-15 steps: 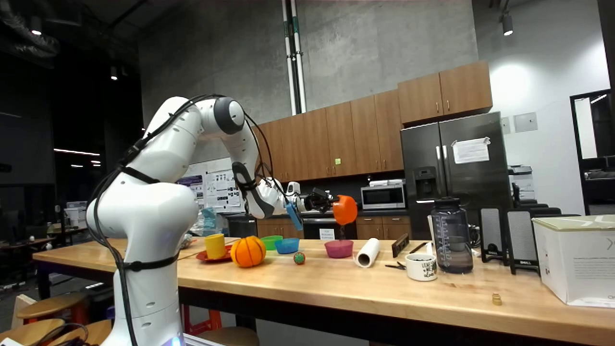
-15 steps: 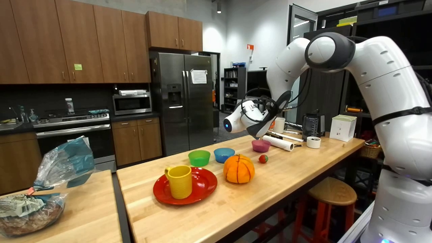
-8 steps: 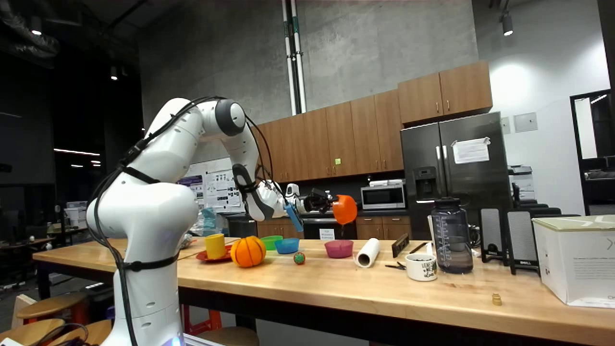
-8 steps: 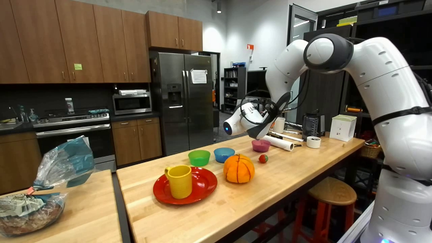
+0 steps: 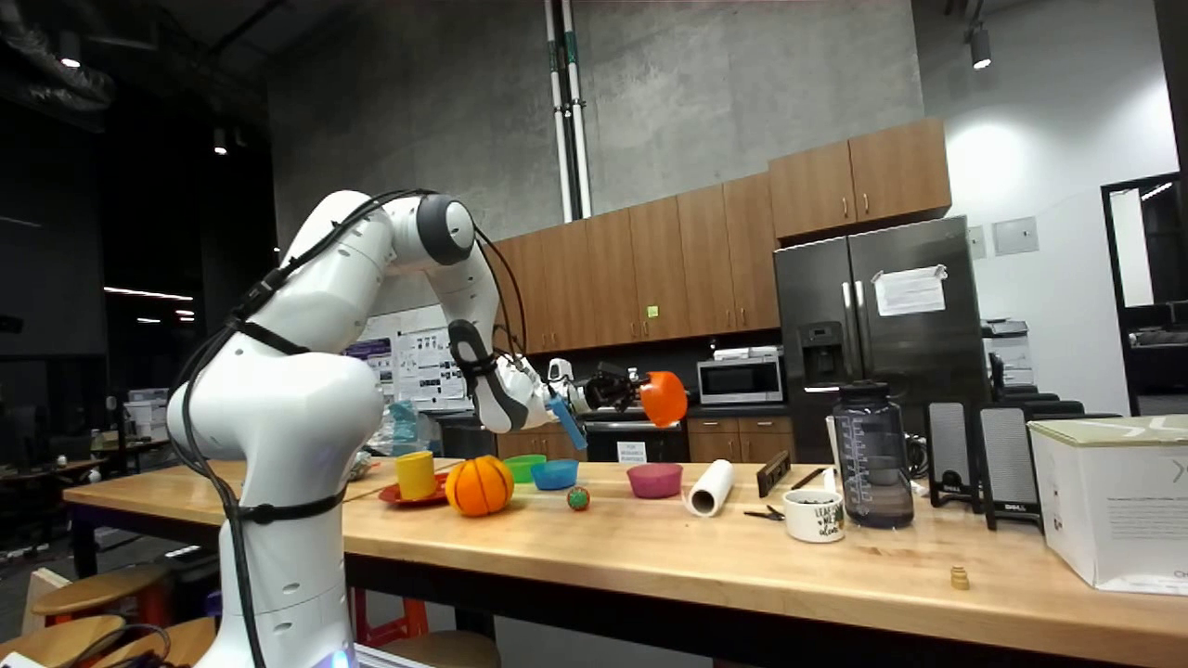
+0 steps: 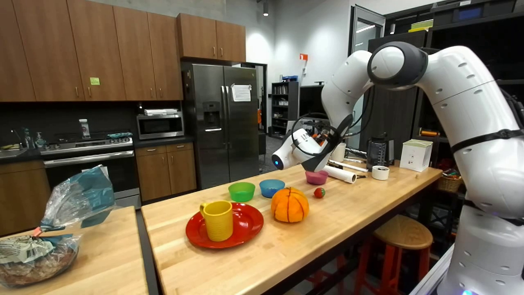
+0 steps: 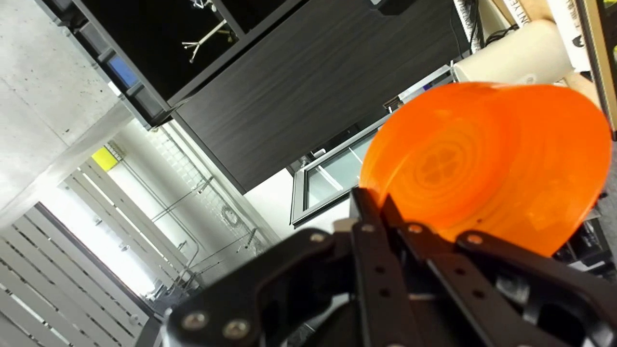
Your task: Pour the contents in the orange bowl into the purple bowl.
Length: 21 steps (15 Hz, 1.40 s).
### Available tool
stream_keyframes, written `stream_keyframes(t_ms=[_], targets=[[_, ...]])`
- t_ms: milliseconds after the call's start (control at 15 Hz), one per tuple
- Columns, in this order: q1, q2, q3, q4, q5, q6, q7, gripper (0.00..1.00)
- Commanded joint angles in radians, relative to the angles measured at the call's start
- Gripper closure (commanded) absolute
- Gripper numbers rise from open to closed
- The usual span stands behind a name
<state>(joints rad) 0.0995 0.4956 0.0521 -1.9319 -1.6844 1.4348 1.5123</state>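
My gripper (image 5: 639, 388) is shut on the rim of the orange bowl (image 5: 664, 399), which is tipped on its side in the air. In the wrist view the fingertips (image 7: 373, 197) pinch the bowl's edge. The inside of the orange bowl (image 7: 443, 164) faces the camera and looks nearly bare, with a small dark speck on its wall. The purple bowl (image 5: 654, 481) stands upright on the table, below the orange bowl. It also shows in an exterior view (image 6: 316, 178). The contents of the purple bowl are hidden by its wall.
A blue bowl (image 5: 555, 474), a green bowl (image 5: 525, 467), an orange pumpkin-like ball (image 5: 480, 485) and a small red-green ball (image 5: 578, 498) stand nearby. A white paper roll (image 5: 710, 488) lies beside the purple bowl. A white cup (image 5: 814, 515) and a dark bottle (image 5: 872, 455) stand farther along.
Dark bits were falling from the orange bowl toward the purple bowl, fewer half a second ago, and none show falling now. The orange bowl has risen slightly as the wrist turned.
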Motion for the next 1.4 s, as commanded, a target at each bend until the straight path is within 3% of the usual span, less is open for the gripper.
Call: stream_keyframes(t_ms=[0, 267, 533, 1333], targets=[[0.003, -0.014, 0.009, -0.034, -0.034, -0.037, 0.02, 0.99], [-0.021, -0.035, 0.038, -0.023, 0.035, 0.01, 0.022, 0.99], [-0.046, -0.075, 0.067, 0.004, 0.169, 0.127, 0.05, 0.99], [-0.079, -0.185, 0.052, 0.037, 0.554, 0.668, 0.015, 0.99]])
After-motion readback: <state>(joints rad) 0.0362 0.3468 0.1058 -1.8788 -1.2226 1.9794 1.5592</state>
